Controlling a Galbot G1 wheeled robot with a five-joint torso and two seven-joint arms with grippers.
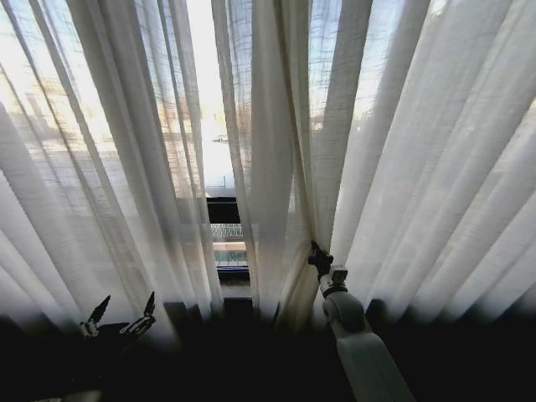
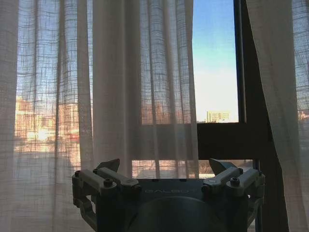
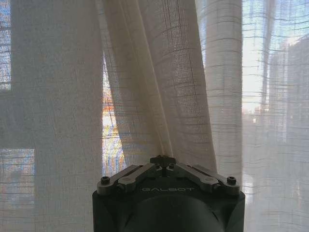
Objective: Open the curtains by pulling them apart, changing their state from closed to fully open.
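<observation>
The curtains are sheer white panels with long folds. The left panel [image 1: 100, 167] and the right panel [image 1: 419, 167] hang with a narrow gap [image 1: 216, 126] between them. My right gripper [image 1: 316, 254] is shut on a fold of the right panel near its inner edge, and the fabric bunches toward it. In the right wrist view the fingertips [image 3: 162, 160] meet on that gathered fold [image 3: 164, 96]. My left gripper [image 1: 126, 308] is low at the left, open, in front of the left panel. In the left wrist view it [image 2: 165, 166] holds nothing, and the panel [image 2: 120, 72] hangs beyond it.
Dark window frame bars [image 1: 223, 209] show through the gap, with sky and buildings beyond. In the left wrist view a vertical frame bar [image 2: 240, 72] stands beside the bare pane [image 2: 215, 63]. The bottom of the head view is dark.
</observation>
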